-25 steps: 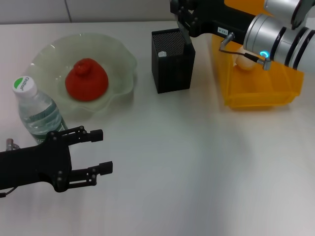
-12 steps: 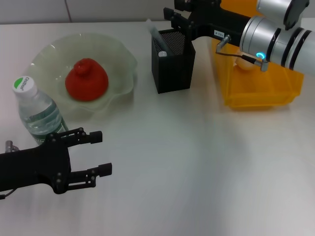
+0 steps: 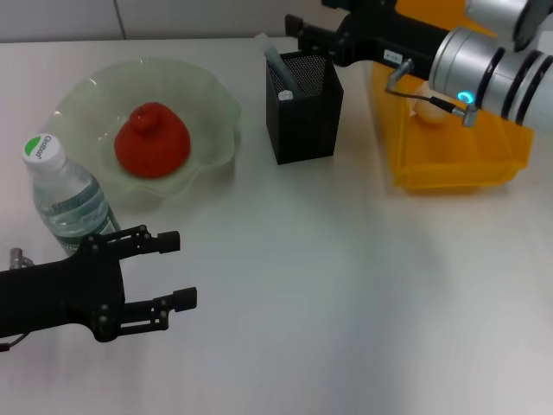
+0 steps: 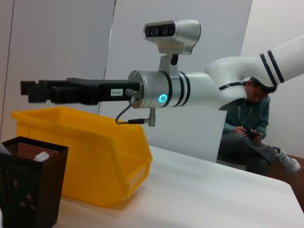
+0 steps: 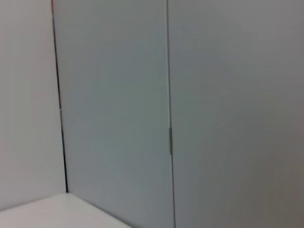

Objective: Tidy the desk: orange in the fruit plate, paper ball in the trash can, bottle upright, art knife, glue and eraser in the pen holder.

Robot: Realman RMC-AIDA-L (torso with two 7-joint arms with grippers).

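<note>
The right hand [image 3: 298, 26] sits at the upper middle of the head view, just past the back rim of the holder [image 3: 302, 108], and it has opened its fingers since a second ago, when they were nearly closed. Its fingers are partly open and hold nothing. A pale tool [image 3: 278, 62] now leans out of the holder's upper-left corner; it was not there a second ago, so one of the small items appears to have just been dropped in. Which of knife, glue or eraser it is cannot be told.

The orange [image 3: 153, 138] lies in the plate [image 3: 212, 95] at upper left. The bottle [image 3: 65, 194] stands upright at left centre. A whitish ball [image 3: 426, 110] rests in the yellow bin [image 3: 458, 160] at upper right. The left hand [image 3: 168, 270] hovers low at lower left, fingers apart and empty, just beside the bottle. No loose item shows on the counter [image 3: 346, 303], so the tidy-up looks nearly or wholly done.
</note>
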